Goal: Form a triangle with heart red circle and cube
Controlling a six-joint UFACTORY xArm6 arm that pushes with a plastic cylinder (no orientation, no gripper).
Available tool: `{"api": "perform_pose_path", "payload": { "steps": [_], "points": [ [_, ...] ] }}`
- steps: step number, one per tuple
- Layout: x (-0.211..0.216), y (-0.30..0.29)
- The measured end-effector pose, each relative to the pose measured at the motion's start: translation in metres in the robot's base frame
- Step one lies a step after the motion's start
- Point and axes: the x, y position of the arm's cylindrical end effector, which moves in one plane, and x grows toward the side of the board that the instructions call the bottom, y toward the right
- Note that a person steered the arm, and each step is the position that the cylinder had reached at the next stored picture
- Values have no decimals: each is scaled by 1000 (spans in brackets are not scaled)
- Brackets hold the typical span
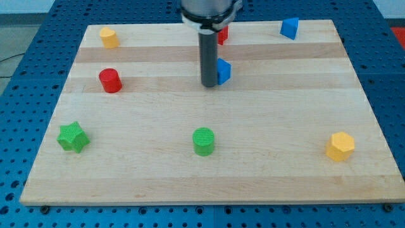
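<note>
My tip (209, 85) rests on the board just left of a blue cube (224, 70), touching or nearly touching it. A red circle block (110, 80) stands at the view's left. A red block (222, 34), its shape mostly hidden behind the rod, sits near the view's top, above the blue cube.
The wooden board (285, 107) also holds a yellow block (109, 37) at top left, a blue block (290, 28) at top right, a green star (72, 137) at bottom left, a green circle (204, 141) at bottom middle and a yellow hexagon (340, 146) at bottom right.
</note>
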Motion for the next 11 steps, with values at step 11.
{"api": "perform_pose_path", "payload": {
  "steps": [11],
  "points": [
    [-12, -64]
  ]
}}
